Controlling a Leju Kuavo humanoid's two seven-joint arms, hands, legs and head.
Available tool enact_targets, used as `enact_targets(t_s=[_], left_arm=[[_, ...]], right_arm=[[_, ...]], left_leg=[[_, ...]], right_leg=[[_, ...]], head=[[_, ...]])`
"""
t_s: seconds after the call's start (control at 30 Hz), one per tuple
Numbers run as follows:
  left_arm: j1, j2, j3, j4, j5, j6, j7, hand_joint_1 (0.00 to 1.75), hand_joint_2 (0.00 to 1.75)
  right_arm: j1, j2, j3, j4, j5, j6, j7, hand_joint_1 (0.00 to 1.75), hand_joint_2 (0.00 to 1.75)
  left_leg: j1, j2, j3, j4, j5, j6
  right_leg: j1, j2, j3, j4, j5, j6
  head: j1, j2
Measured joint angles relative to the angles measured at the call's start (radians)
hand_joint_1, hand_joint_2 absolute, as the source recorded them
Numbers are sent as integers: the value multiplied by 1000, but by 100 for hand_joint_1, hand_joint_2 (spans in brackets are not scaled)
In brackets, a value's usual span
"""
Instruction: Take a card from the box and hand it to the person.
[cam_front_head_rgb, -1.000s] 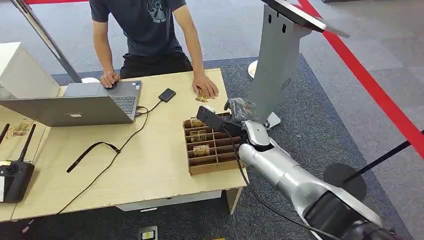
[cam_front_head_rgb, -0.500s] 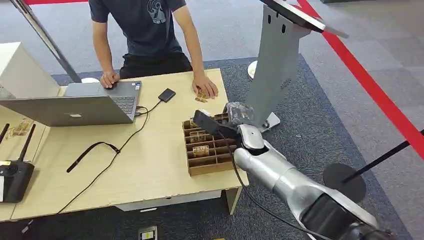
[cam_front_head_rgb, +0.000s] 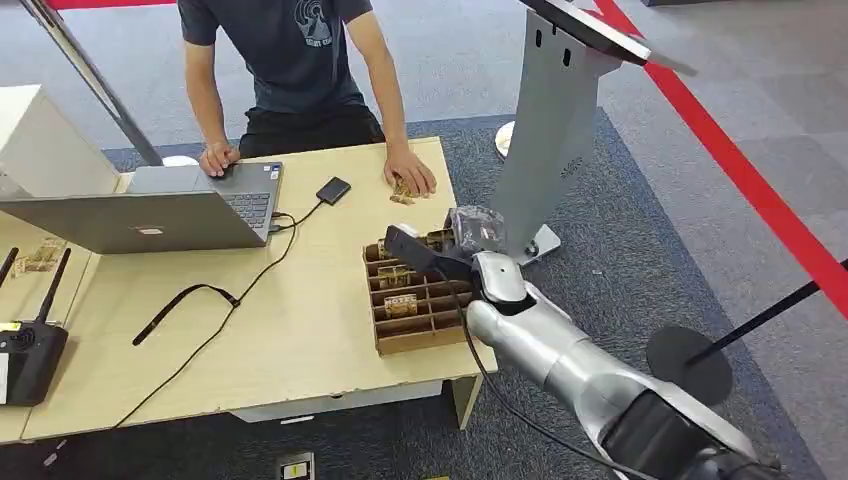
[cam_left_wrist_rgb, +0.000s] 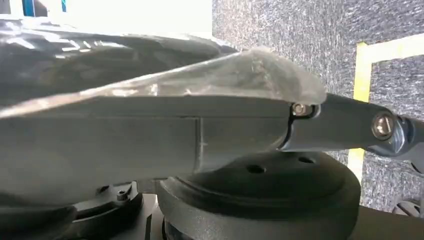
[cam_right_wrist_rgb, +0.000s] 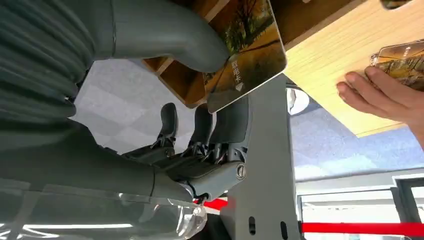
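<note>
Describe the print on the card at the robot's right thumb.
The glossy card bears a golden autumn-tree scene, clearest in the right wrist view.

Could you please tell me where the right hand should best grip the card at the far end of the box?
Grip the card by its free edge, coming from above the wooden box. It stands on edge between dividers, so only that edge is clear. Put the thumb on the printed face and the fingers behind, as the right hand is set.

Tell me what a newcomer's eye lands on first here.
First, the silver right arm reaching from below to the wooden card box at the table's near right corner. Its robot hand pinches a picture card between thumb and fingers at the box's far end. Beyond the box, the person's hand rests on the table over more cards.
</note>
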Motion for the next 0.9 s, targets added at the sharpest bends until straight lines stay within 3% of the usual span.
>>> enact_targets(t_s=[0.9], left_arm=[[18,27,17,0,-48,-51,-3,0,175]], right_arm=[[25,-10,-47,-33,55,7,-16,91,175]], left_leg=[[0,0,0,0,0,0]], right_leg=[[0,0,0,0,0,0]], head=[[0,0]])
